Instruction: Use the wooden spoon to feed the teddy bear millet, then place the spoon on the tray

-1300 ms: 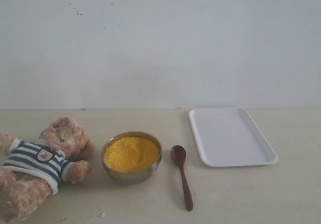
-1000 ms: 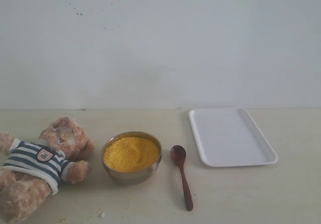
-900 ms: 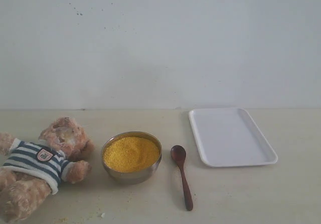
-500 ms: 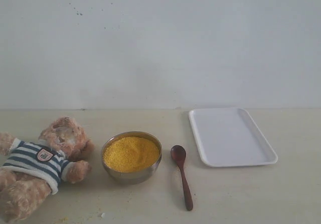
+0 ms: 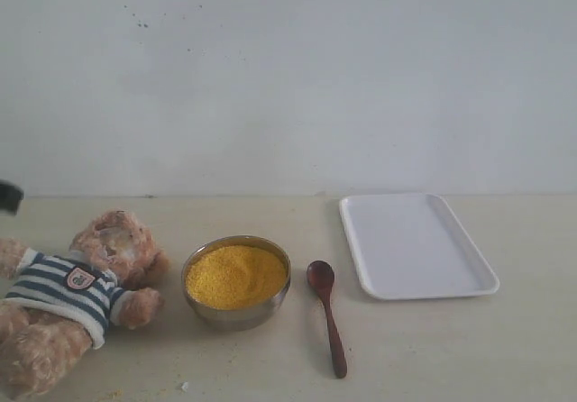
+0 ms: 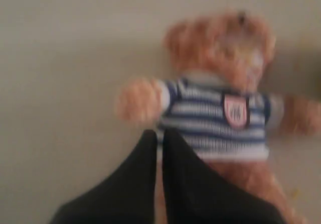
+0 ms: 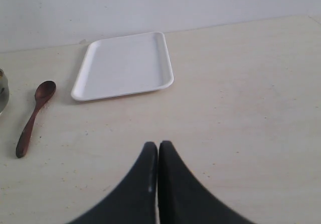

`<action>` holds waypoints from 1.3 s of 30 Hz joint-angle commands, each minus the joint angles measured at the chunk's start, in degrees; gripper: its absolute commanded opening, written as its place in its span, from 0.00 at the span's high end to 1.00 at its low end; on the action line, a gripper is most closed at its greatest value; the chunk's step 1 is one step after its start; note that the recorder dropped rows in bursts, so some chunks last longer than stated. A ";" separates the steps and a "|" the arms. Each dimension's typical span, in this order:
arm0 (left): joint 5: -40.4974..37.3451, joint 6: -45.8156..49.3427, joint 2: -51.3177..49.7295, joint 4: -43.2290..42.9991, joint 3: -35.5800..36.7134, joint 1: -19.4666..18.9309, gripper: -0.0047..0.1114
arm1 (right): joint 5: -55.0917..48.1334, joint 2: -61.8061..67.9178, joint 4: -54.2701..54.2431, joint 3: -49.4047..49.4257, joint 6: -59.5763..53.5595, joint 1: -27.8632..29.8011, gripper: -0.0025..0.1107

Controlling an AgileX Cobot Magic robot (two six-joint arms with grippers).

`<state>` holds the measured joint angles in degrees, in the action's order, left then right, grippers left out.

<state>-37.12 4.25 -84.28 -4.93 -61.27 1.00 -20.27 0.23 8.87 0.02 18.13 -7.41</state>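
Note:
The teddy bear (image 5: pixel 77 298) in its striped shirt lies on its back at the table's left. Beside it stands the steel bowl (image 5: pixel 236 314) heaped with yellow millet (image 5: pixel 234 275). The wooden spoon (image 5: pixel 327 317) lies on the table between the bowl and the white tray (image 5: pixel 415 244), which holds nothing. A dark tip of my left gripper (image 5: pixel 9 196) shows at the left edge. The blurred left wrist view has my left gripper (image 6: pixel 160 132) shut above the bear (image 6: pixel 220 103), holding nothing. My right gripper (image 7: pixel 158 144) is shut over bare table, apart from the spoon (image 7: pixel 34 114) and tray (image 7: pixel 125 66).
A plain white wall stands behind the beige table (image 5: pixel 433 348). A few spilled grains (image 5: pixel 183 386) lie near the front edge by the bear. The bowl's rim (image 7: pixel 2 93) just shows at the edge of the right wrist view.
A dark part of my left gripper has come into the exterior view at the left edge, above the bear. Bear, bowl, spoon and tray have not moved.

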 commanded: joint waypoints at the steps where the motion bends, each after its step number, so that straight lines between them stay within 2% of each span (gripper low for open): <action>1: -11.36 7.00 -7.23 8.20 -1.08 -5.01 0.92 | 0.71 -0.23 0.43 -0.02 -0.22 -0.23 0.98; 4: -10.03 11.33 -7.35 18.23 -1.08 -10.05 0.92 | 0.71 -0.23 0.43 -0.02 -0.22 -0.23 0.98; 8: -10.84 22.56 -7.94 32.31 -1.08 -13.29 0.92 | 0.71 -0.23 0.43 -0.02 -0.22 -0.23 0.98; 10: -11.50 25.83 -8.93 34.38 -1.08 -13.61 0.92 | 0.71 -0.23 0.43 -0.02 -0.22 -0.23 0.98; 12: -12.03 27.35 -10.25 34.11 -1.08 -13.61 0.87 | 0.71 -0.23 0.43 -0.02 -0.22 -0.23 0.98; 15: -11.67 30.32 -12.43 34.23 -1.08 -13.61 0.64 | 0.71 -0.23 0.43 -0.02 -0.22 -0.23 0.98; 17: -9.63 30.04 -13.56 34.70 -1.08 -13.61 0.42 | 0.71 -0.23 0.43 -0.02 -0.22 -0.23 0.98; 18: -7.48 29.24 -14.10 34.99 -1.08 -13.61 0.26 | 0.71 -0.23 0.43 -0.02 -0.22 -0.23 0.98; 20: -5.72 26.75 -14.95 35.63 -1.08 -13.61 0.05 | 0.71 -0.23 0.43 -0.02 -0.22 -0.23 0.98; 21: -5.38 24.92 -15.42 36.17 -1.08 -13.61 0.02 | 0.71 -0.23 0.43 -0.02 -0.22 -0.23 0.98; 26: -3.11 25.15 -17.27 37.40 -1.08 -13.61 0.02 | 0.71 -0.23 0.43 -0.02 -0.22 -0.23 0.98; 30: -0.36 26.38 -19.53 42.68 -1.10 -13.61 0.02 | 0.71 -0.23 0.43 -0.02 -0.22 -0.23 0.98; 36: -0.96 41.11 -23.86 57.79 -1.10 -13.61 0.02 | 0.71 -0.23 0.43 -0.02 -0.22 -0.23 0.98; 39: 0.12 46.89 -26.74 60.42 -1.18 -13.61 0.02 | 0.71 -0.23 0.43 -0.02 -0.22 -0.23 0.98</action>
<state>-38.28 45.14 -108.65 51.71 -62.16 -12.54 -20.27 0.23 8.87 0.02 18.13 -7.41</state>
